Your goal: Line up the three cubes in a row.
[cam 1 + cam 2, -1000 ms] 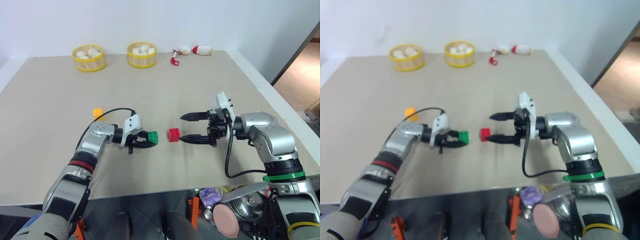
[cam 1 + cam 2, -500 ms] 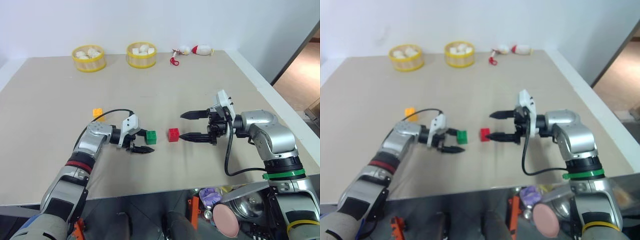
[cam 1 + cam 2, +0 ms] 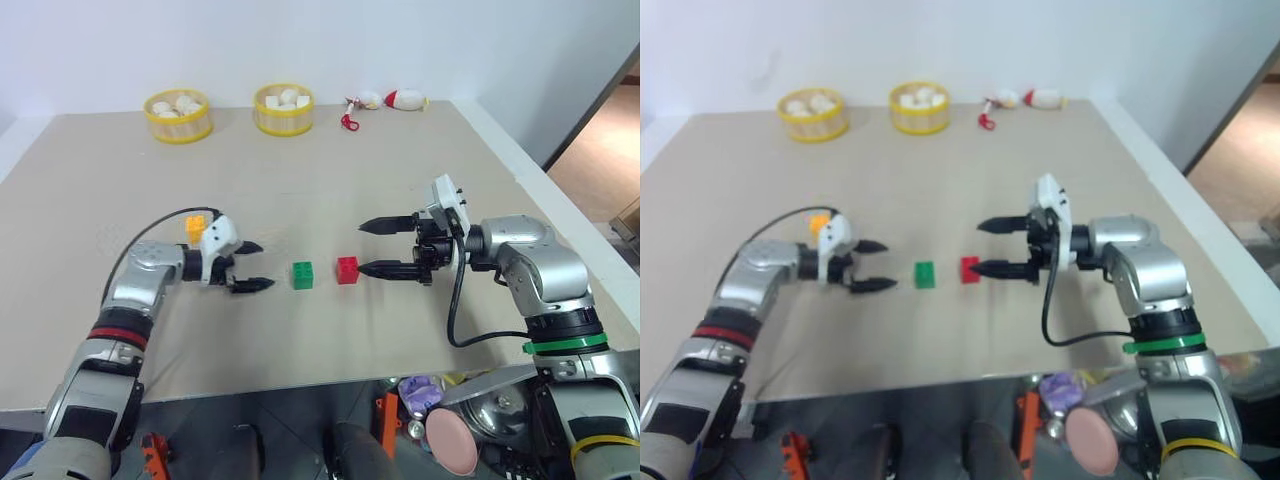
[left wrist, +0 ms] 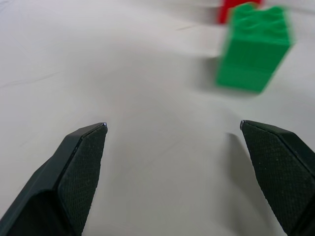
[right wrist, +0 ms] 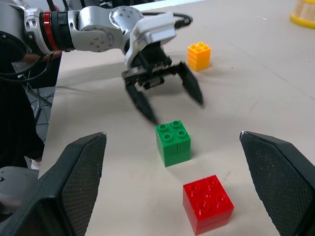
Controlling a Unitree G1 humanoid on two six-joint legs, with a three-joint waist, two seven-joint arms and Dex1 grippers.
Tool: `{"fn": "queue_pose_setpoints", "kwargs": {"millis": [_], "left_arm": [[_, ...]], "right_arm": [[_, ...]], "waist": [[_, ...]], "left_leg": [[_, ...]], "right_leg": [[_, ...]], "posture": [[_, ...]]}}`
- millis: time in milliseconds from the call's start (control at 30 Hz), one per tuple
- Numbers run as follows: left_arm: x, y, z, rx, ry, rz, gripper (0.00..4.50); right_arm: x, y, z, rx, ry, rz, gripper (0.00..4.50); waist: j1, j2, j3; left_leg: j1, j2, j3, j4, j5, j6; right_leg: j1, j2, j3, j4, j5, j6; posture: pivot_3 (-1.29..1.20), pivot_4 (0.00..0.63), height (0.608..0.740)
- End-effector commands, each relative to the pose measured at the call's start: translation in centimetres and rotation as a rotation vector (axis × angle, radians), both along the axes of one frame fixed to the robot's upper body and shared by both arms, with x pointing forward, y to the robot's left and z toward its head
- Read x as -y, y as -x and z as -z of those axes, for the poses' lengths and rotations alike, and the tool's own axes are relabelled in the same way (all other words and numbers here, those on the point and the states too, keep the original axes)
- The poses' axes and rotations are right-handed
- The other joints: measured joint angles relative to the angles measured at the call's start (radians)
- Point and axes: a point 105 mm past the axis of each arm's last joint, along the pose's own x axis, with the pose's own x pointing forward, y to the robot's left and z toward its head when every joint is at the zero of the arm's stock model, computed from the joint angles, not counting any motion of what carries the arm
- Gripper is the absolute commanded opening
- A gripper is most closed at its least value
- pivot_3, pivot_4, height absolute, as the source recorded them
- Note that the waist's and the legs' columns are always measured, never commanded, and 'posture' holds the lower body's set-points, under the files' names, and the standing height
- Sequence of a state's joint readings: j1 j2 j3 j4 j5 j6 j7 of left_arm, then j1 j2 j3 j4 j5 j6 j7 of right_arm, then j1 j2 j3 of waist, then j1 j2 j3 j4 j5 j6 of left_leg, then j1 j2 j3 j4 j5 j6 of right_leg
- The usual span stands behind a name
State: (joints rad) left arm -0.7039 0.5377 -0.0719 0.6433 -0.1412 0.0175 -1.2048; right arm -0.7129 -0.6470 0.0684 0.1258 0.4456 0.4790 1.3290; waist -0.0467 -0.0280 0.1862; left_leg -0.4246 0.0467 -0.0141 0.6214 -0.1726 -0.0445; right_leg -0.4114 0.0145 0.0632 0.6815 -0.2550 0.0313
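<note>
One big tan table (image 3: 330, 190) is seen, reaching across most of the left eye view. Two robot grippers are held over it. The left gripper (image 3: 247, 266) is seen at the left middle of the picture, with its two black fingers spread wide and nothing between them. The right gripper (image 3: 376, 246) is seen at the right middle, also spread wide and holding nothing (its lower fingertip is just beside the red cube).

Two yellow baskets (image 3: 178, 117) are found at the upper left, side by side near the far edge, each filled with white lumps. A few small red and white toys (image 3: 385, 101) are laid near the top middle, to the right of the baskets.

Three cubes are counted. The green cube (image 3: 303, 275) and the red cube (image 3: 347, 270) are set near each other in the middle of the picture, with a small gap between them. The orange-yellow cube (image 3: 196, 227) is found further left and a bit higher, just behind the left gripper, so it is not lined up with the other two.
</note>
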Motion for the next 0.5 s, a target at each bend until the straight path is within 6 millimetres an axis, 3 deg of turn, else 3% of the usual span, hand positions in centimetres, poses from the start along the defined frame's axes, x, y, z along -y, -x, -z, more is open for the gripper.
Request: {"fn": "queue_pose_setpoints", "kwargs": {"millis": [33,200,367,500], "left_arm": [[-1.1,0.4,-2.4,0.101,0.053,-0.054,4.48],[-1.1,2.0,-3.9,0.114,0.235,-0.222,4.48],[-2.0,3.6,-2.4,0.056,0.349,-0.439,4.48],[-4.2,2.9,-2.2,0.068,0.417,-0.729,4.48]], "right_arm": [[-0.1,-0.1,-1.6,0.061,-0.011,-0.012,4.5],[-1.3,-0.8,-3.0,0.104,-0.076,0.032,4.5],[-2.0,-0.6,-3.0,0.084,-0.099,0.006,4.5],[-2.2,-0.6,-2.7,0.082,-0.091,-0.004,4.5]], "waist": [[0.0,0.0,0.0],[-0.001,0.0,0.0],[0.0,0.0,0.0],[0.002,0.0,0.0]], "left_leg": [[0.0,0.0,0.0,0.0,0.0,0.0],[0.0,0.0,0.0,0.0,0.0,0.0],[0.0,0.001,0.0,0.0,0.0,0.0],[0.0,0.0,-0.001,0.001,0.0,0.0]], "right_leg": [[0.0,0.0,0.0,0.0,0.0,0.0],[0.0,-0.001,0.0,0.0,0.0,0.0],[0.001,-0.001,0.0,0.0,0.0,0.0],[0.001,-0.001,-0.001,0.0,0.001,-0.001]], "posture": [[0.0,0.15,0.74],[0.0,0.15,0.74],[0.0,0.15,0.74],[0.0,0.15,0.74]]}}
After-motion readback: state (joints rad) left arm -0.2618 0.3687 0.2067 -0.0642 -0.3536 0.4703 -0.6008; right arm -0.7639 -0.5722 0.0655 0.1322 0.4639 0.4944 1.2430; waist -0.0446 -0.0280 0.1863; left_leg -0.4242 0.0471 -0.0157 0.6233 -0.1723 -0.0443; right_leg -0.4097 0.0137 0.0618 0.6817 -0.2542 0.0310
